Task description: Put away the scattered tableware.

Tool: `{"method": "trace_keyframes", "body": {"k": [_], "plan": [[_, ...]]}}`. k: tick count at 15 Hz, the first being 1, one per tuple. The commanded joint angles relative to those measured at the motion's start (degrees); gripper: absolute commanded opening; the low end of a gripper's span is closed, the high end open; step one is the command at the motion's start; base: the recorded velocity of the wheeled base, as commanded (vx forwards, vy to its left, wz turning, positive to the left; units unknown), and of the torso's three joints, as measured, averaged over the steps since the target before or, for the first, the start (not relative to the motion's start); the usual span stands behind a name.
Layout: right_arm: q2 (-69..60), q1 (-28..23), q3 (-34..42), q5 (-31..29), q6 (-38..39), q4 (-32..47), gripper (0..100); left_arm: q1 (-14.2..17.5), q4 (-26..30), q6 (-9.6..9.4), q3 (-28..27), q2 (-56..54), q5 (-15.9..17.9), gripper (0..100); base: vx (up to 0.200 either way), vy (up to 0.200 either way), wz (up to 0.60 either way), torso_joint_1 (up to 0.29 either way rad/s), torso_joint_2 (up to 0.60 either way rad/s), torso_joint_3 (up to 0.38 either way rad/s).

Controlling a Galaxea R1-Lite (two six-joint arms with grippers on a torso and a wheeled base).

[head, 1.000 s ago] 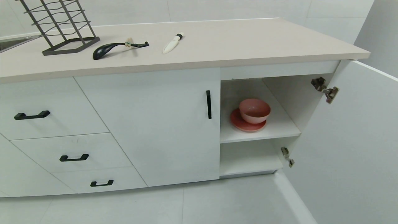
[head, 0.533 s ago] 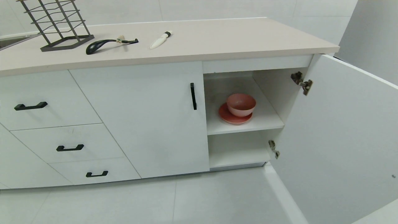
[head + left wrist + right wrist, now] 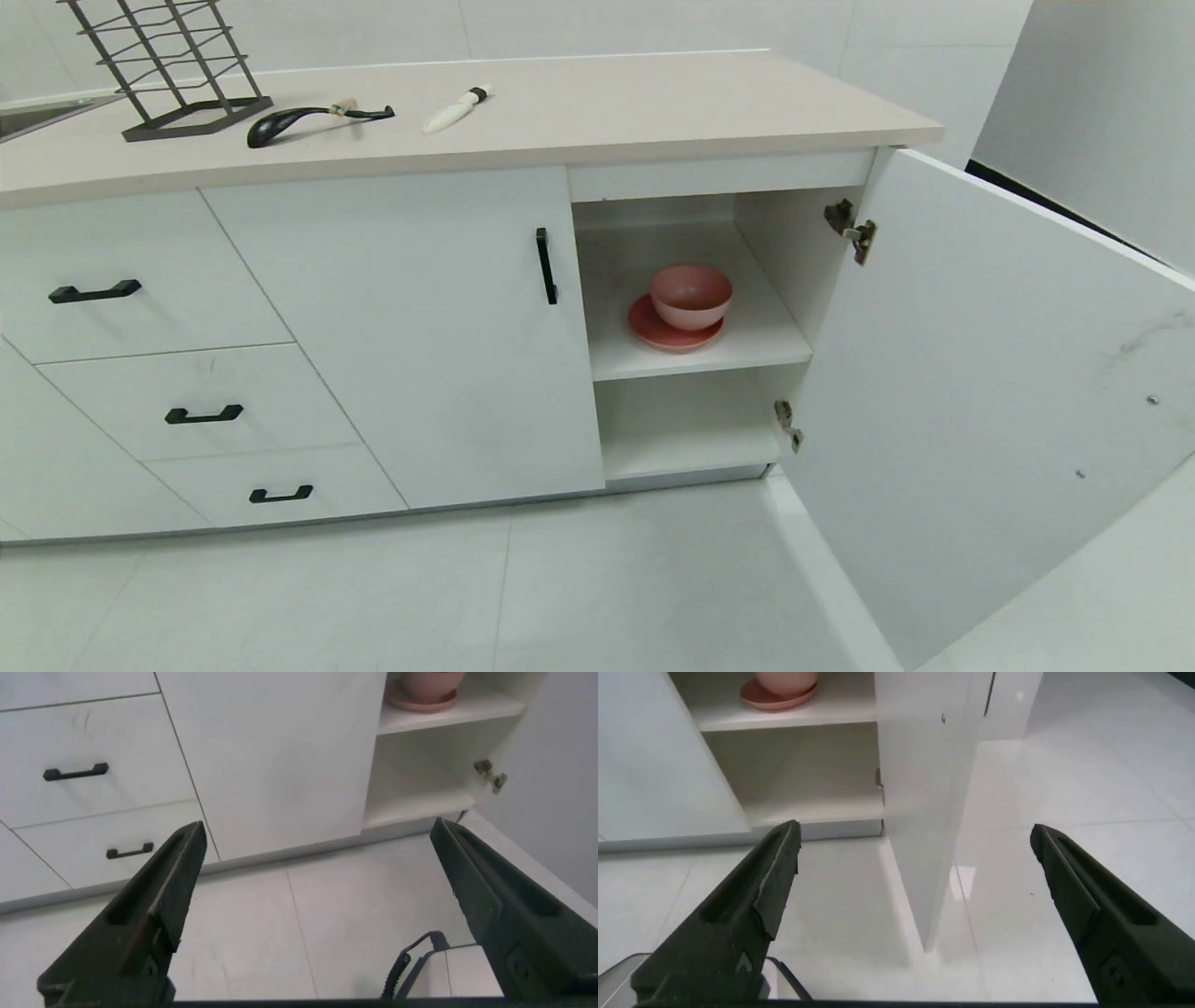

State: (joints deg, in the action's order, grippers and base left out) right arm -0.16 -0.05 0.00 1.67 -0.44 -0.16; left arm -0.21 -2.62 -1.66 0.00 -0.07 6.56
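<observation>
The pink bowl sat on the red plate on the open cabinet's upper shelf. The black ladle and white knife lay far left on the bench. The left end effector and right end effector gaped wide, empty. The next step was probably closing the open cabinet door.

I count one bowl, one plate, one ladle, one knife and one wire rack. There is one bench, with three drawers, four black handles, two doors, two hinges and two shelves.
</observation>
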Motion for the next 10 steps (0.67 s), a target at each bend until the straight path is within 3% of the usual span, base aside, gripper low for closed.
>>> {"method": "trace_keyframes", "body": {"k": [1, 6, 10], "plan": [[0.16, 0.05, 0.0, 0.0, 0.0, -0.02, 100, 0.03, -0.1, -0.01, 0.0, 0.07, 0.03, 100, 0.0, -0.2, 0.0, 0.002, 0.01, 0.002], [0.16, 0.05, 0.0, -0.09, 0.0, -0.02, 100, 0.03, -0.02, -0.1, 0.0, 0.07, 0.38, 100, 0.0, -0.2, 0.0, 0.004, 0.0, 0.005], [0.16, 0.05, 0.0, -0.09, 0.0, -0.02, 100, 0.03, -0.1, 0.25, 0.0, 0.07, 0.47, 100, -0.2, 0.0, 0.0, -0.002, 0.0, 0.002]]}}
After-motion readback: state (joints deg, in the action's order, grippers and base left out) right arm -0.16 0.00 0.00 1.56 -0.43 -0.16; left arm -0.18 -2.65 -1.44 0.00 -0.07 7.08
